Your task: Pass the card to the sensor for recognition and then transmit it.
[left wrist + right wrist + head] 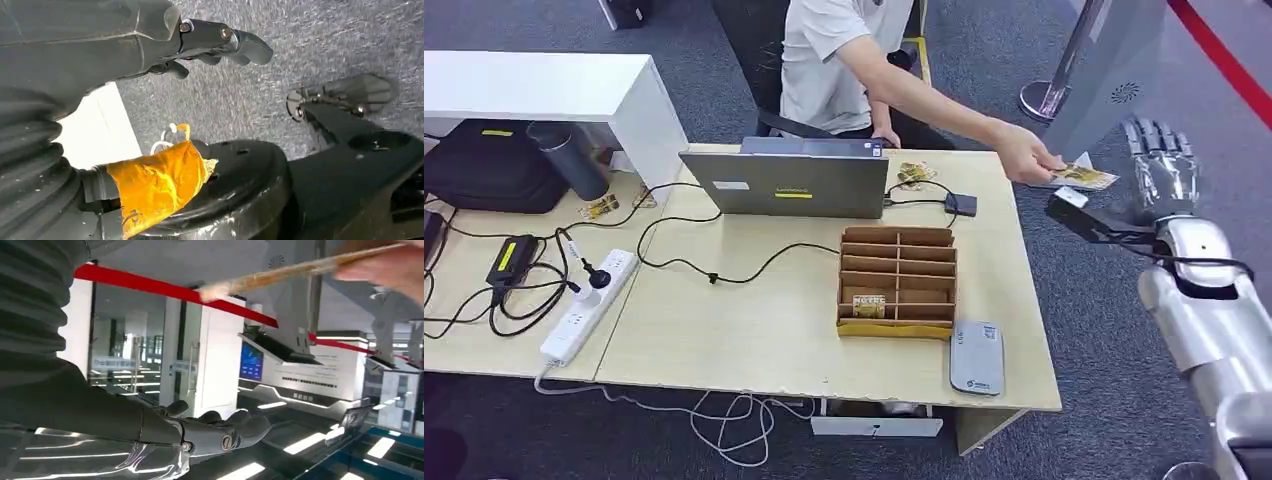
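Just beside the empty right hand, a person's hand holds the card.

head: high, looks down on table | wrists: close behind hands

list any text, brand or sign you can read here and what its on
None reads clearly.
Laptop lid: a yellow-green brand mark and a white sticker, both too small.
Grey sensor: a small logo, unreadable.
Card in the person's hand: printed pattern, blurred.
Blue wall screen and door sign: blurred.
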You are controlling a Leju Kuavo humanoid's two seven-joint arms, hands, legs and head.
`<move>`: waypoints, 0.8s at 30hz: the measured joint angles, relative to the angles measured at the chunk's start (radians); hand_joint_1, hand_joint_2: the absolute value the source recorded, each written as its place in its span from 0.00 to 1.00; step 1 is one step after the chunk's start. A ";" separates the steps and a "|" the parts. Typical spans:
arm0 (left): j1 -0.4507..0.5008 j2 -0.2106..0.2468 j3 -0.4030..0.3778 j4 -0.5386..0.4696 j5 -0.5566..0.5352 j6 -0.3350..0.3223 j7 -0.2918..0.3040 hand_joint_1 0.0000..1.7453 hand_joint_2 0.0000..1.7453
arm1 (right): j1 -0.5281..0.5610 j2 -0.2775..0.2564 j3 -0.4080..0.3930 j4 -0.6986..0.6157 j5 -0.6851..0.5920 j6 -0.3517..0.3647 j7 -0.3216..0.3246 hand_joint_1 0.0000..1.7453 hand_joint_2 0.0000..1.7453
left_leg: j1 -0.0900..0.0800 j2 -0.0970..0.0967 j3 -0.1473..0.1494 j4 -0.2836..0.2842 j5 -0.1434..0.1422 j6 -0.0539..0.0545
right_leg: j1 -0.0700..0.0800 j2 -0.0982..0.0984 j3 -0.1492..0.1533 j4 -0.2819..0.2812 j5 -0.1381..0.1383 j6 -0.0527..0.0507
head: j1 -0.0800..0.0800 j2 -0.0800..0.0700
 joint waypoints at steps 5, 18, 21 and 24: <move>0.000 -0.005 0.008 0.000 -0.003 -0.005 -0.001 0.00 0.00 | 0.000 0.040 0.024 0.000 -0.005 -0.005 0.006 0.00 1.00 | 0.000 0.000 0.000 0.000 0.000 0.000 | 0.000 0.000 0.000 0.000 0.000 0.000 | 0.000 0.000; 0.000 -0.008 0.011 0.000 -0.018 -0.010 -0.016 0.00 1.00 | 0.002 0.103 0.056 0.000 -0.029 -0.021 0.003 1.00 1.00 | 0.000 0.000 0.000 0.000 0.000 0.000 | 0.000 0.000 0.000 0.000 0.000 0.000 | 0.000 0.000; 0.000 -0.008 0.011 0.000 -0.019 -0.010 -0.016 0.00 1.00 | 0.003 0.106 0.058 0.000 -0.044 -0.028 -0.005 1.00 1.00 | 0.000 0.000 0.000 0.000 0.000 0.000 | 0.000 0.000 0.000 0.000 0.000 0.000 | 0.000 0.000; 0.000 -0.008 0.011 0.000 -0.022 -0.010 -0.016 0.00 1.00 | 0.007 0.109 0.058 -0.001 -0.053 -0.043 -0.013 1.00 1.00 | 0.000 0.000 0.000 0.000 0.000 0.000 | 0.000 0.000 0.000 0.000 0.000 0.000 | 0.000 0.000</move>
